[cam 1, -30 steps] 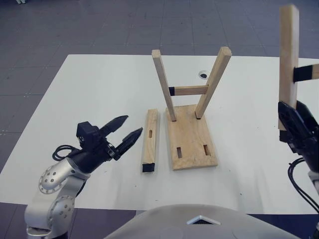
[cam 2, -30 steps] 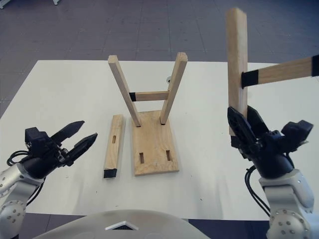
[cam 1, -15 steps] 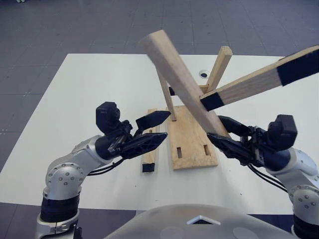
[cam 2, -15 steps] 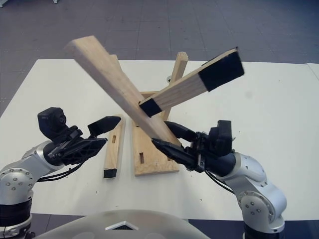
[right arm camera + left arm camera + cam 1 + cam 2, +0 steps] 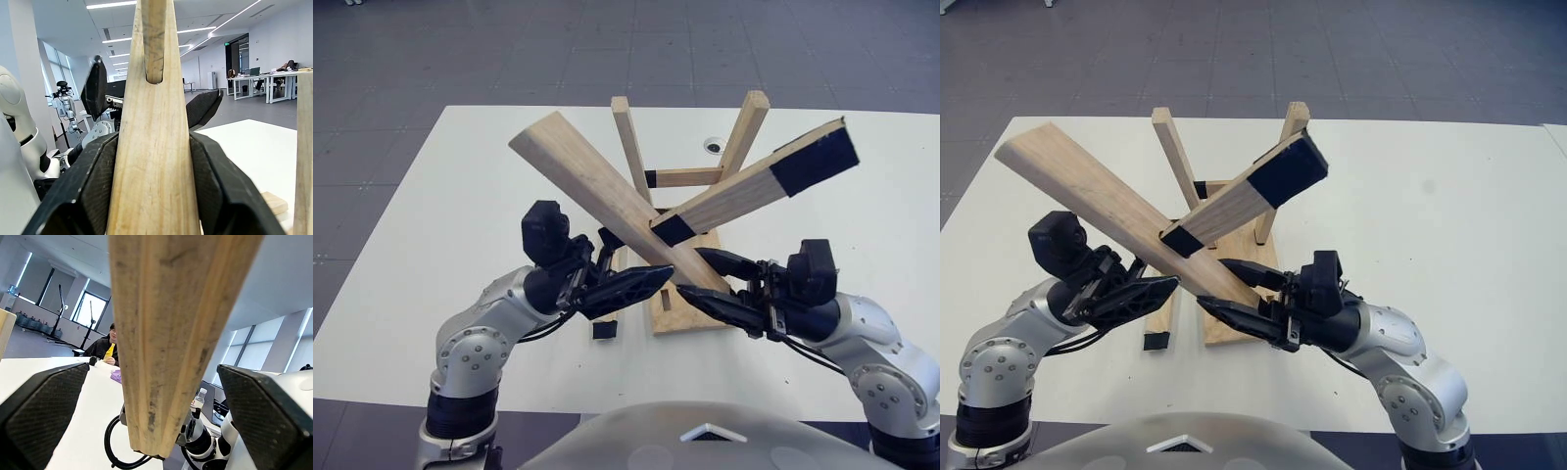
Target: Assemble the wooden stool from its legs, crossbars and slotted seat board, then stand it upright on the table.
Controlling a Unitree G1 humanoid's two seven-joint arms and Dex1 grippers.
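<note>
- My right claw (image 5: 689, 272) pinches the lower end of a leg (image 5: 597, 186); its pads press both faces of the wood.
- The leg slants up over the tabletop (image 5: 489, 176) toward my left, held in the air.
- A crossbar (image 5: 754, 186) with black ends is joined to the leg and points up toward my right.
- My left claw (image 5: 639, 257) is spread, one finger on each side of the leg's lower end, with a gap on both sides.
- The seat board (image 5: 1273, 257) lies flat on the tabletop below both claws.
- Two standing legs (image 5: 747, 122), linked by a short bar (image 5: 690, 177), rise from the board's far end.
- A loose leg (image 5: 1157, 323) lies just left of the board.
</note>
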